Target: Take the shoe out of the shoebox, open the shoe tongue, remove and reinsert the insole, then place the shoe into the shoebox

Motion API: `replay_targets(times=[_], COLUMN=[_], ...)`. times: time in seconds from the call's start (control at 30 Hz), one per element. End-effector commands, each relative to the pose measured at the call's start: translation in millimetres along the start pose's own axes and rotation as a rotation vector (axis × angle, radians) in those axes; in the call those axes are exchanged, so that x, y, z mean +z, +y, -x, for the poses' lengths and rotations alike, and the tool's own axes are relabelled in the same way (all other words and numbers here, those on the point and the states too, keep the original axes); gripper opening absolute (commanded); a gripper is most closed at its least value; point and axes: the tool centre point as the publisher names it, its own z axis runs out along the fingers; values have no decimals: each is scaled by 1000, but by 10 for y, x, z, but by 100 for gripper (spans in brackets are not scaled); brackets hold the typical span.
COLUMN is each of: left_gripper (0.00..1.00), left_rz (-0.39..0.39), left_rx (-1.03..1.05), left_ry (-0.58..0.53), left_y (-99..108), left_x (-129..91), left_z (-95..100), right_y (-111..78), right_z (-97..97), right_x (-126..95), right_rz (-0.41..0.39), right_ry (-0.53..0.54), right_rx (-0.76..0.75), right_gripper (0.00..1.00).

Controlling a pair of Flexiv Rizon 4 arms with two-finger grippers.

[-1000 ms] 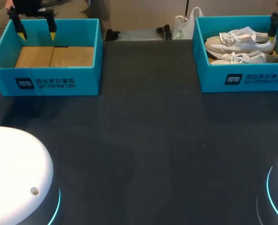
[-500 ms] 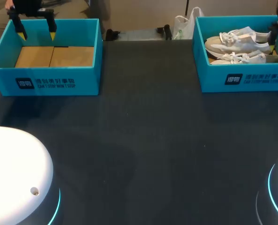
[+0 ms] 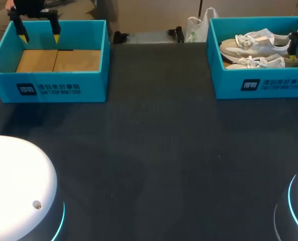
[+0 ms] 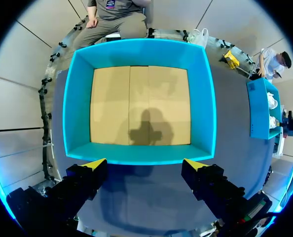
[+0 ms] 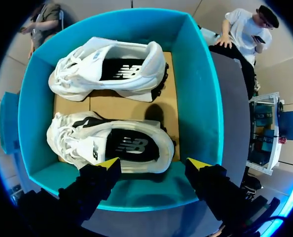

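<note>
Over the shoebox [image 5: 201, 98] at the bench's [image 3: 159, 150] far right corner, your right jaws stand apart, the nearer shoe [image 5: 82, 140] just ahead, lying lengthwise across their gap

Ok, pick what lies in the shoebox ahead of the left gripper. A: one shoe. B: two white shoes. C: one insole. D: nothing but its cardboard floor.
D: in the left wrist view the left shoebox ahead of the left gripper shows only its bare cardboard floor; the white shoes lie in the right shoebox.
</note>
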Motion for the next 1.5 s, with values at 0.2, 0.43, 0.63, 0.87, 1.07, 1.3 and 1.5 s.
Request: replay_targets(times=[0.2,0.43,0.63,0.87,1.07,1.3,1.5], left_gripper=[100,100,100,100,100,100,100], left_rz=[0,0,0,0,0,0,0], left_rx=[0,0,0,0,0,0,0], left_ry=[0,0,0,0,0,0,0], left_y=[0,0,0,0,0,0,0], left_x=[0,0,0,0,0,0,0], left_z=[1,1,1,1,1,1,1], right_y=[51,79,110,139,146,132,111], right_z=[96,168,187,170,140,113,53], right_x=[145,240,283,362,399,439,460], right_rz=[-25,-30,-21,-12,-8,-12,-29], right_ry=[-14,-19,-7,5,6,0,2], right_rx=[4,-20,-21,-14,-7,8,19], right_gripper=[77,76,75,87,84,80,49])
